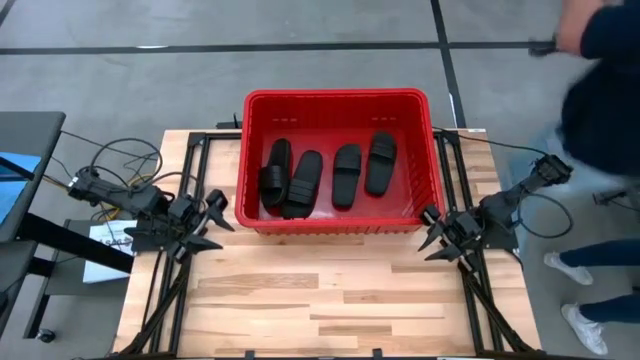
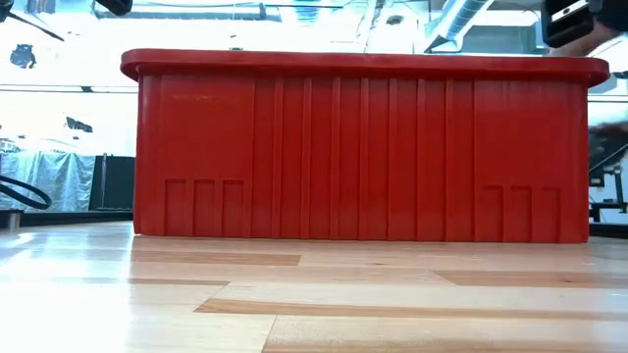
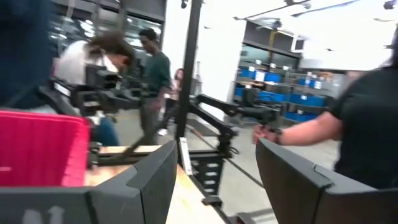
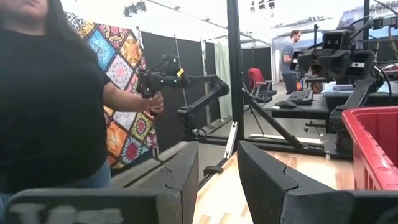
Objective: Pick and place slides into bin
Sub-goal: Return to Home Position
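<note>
The red bin (image 1: 255,160) stands at the table's far middle; its near wall fills the low view (image 2: 363,147). Four black slides lie flat on its floor: two overlapping at the left (image 1: 275,172) (image 1: 303,183), two side by side at the right (image 1: 346,175) (image 1: 381,162). My left gripper (image 1: 215,225) is open and empty beside the bin's near left corner; its fingers stand apart in the left wrist view (image 3: 214,180). My right gripper (image 1: 432,235) is open and empty beside the bin's near right corner, as the right wrist view (image 4: 217,180) shows.
Bare wooden tabletop (image 1: 330,300) lies on the near side of the bin. A person (image 1: 600,120) stands beyond the table's right edge, holding a leader-arm handle (image 4: 155,81). Cables (image 1: 120,160) and a dark side table (image 1: 25,170) are at the left.
</note>
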Controlling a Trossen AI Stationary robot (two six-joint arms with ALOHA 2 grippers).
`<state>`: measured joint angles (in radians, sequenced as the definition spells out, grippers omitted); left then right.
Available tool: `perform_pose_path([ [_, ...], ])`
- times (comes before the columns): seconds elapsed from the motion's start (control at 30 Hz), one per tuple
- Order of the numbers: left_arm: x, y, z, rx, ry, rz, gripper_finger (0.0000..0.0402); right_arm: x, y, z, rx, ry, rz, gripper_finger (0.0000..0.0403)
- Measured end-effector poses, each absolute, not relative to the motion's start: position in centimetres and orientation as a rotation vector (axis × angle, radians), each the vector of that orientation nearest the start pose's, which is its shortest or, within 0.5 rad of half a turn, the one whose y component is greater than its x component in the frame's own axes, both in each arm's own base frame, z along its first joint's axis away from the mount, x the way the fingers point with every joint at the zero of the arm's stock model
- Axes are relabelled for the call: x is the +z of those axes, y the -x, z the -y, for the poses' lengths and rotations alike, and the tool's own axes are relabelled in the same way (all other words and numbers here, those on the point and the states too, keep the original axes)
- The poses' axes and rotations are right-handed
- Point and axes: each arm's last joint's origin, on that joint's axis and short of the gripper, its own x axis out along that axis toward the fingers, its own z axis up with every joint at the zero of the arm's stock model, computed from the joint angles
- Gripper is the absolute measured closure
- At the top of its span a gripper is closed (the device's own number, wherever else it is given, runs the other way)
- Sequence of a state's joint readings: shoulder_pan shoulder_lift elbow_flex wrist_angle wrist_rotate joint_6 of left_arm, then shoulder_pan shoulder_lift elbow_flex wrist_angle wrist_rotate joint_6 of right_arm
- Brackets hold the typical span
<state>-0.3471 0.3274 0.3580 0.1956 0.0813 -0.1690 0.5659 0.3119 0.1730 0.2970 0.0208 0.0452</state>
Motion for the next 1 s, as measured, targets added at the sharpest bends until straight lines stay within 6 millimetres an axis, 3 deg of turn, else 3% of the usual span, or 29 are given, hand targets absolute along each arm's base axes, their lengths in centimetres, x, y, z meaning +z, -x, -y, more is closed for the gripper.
perform_pose_path([
  [0.27, 28.0, -10.5, 3.3, -0.524, 0.198, 0.206, 0.0191, 22.7, -9.2, -5.6, 0.541, -0.058, 0.174, 0.0301],
  [0.53, 26.8, -13.4, 2.1, -0.445, 0.227, 0.084, 0.0191, 22.8, -7.1, -3.9, 0.524, -0.070, 0.229, 0.0301],
  [0.63, 26.2, -14.1, 2.1, -0.455, 0.196, 0.049, 0.0191, 22.5, -7.1, -3.9, 0.536, -0.074, 0.159, 0.0301],
  [1.0, 25.8, -12.5, 2.4, -0.439, 0.171, -0.008, 0.0192, 21.0, -7.4, -4.4, 0.586, -0.146, 0.102, 0.0301],
])
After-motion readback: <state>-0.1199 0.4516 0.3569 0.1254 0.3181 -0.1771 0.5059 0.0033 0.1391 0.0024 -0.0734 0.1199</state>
